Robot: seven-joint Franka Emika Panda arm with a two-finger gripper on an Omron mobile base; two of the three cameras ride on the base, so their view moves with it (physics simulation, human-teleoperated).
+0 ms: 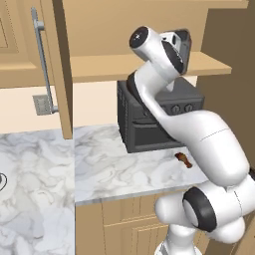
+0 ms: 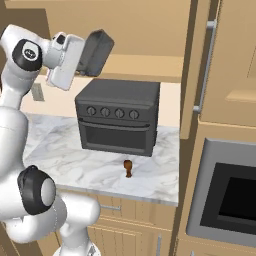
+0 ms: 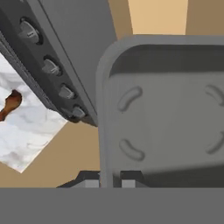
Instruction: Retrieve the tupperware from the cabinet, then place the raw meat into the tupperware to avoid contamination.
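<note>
tan cabinet [image 1: 60, 60] door with its grey bar handle [image 1: 42, 60] stood open at the left of the left base view, above the marble table [image 1: 114, 169]. right of it sat the oven [image 1: 149, 124], and above the oven the jaws [image 1: 183, 42] held the tub [image 1: 185, 47] in the air, just in front of the cabinet shelf [image 1: 109, 67]. the jaws were nearly closed, pinching the tub's rim, one finger inside the wall and one outside, as the hand view showed at the tub [image 3: 166, 109] edge. the tub hung tilted, its mouth turned sideways rather than up.

the meat [image 1: 184, 160] lay on the table just in front of the oven, near its right corner, well below the tub.

the tub looked stiff, light and smooth-walled, so a rim pinch should carry it, though it could pivot in so narrow a grip. the meat looked tiny, rounded and likely slippery; its thicker end seemed the better place to take hold, with the jaws closing across it.
</note>
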